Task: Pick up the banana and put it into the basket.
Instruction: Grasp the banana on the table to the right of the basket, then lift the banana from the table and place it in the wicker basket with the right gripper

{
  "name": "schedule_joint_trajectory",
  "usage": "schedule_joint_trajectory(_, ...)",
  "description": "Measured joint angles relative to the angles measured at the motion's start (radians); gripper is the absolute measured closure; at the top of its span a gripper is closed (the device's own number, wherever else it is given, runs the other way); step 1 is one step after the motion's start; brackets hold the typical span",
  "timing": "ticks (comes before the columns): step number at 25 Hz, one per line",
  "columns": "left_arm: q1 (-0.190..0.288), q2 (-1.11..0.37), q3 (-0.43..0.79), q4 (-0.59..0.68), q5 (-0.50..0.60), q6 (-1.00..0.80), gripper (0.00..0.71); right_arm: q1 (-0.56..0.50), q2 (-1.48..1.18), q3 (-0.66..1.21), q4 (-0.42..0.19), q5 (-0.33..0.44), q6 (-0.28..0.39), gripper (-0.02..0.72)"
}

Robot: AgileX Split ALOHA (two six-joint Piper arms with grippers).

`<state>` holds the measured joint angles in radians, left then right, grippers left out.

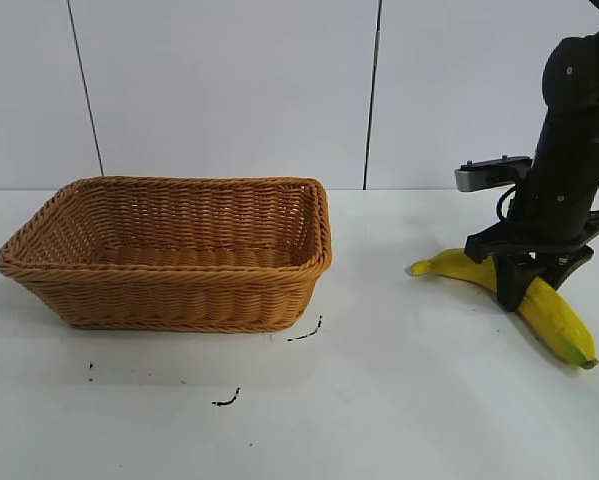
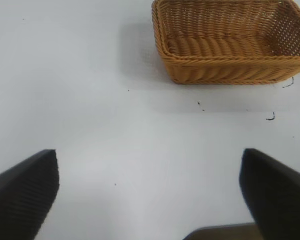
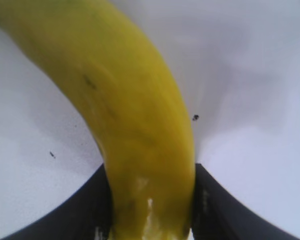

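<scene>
**grasp step: banana pinched, lift comes next**

with my right pincer (image 1: 527, 283) pressed against both sides of the banana (image 1: 554, 315), which lies on the desk (image 1: 379, 400) well right of the basket (image 1: 169, 255), next up is a lift and carry left over the rim. my left pincer (image 2: 150, 192) is spread and idle. fingertip contact is visible; the banana hasn't left the desk.

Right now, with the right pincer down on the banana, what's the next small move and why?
Probably lift straight up. The right pincer is shut on the banana, which lies on the table to the right of the basket, so it must rise above the rim before moving across.
</scene>
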<state>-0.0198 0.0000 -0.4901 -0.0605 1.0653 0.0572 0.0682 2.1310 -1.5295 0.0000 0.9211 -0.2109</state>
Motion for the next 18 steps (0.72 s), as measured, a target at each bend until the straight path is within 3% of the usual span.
schedule_joint_trajectory(9, 0.0, 0.0, 0.0, 0.0, 0.0, 0.0, 0.015, 0.001, -0.06, -0.327, 0.016, 0.234, -0.01, 0.386)
schedule_joint_trajectory(18, 0.0, 0.0, 0.0, 0.0, 0.0, 0.0, 0.015, 0.033, -0.057, -0.499, 0.0, 0.29, -0.065, 0.386)
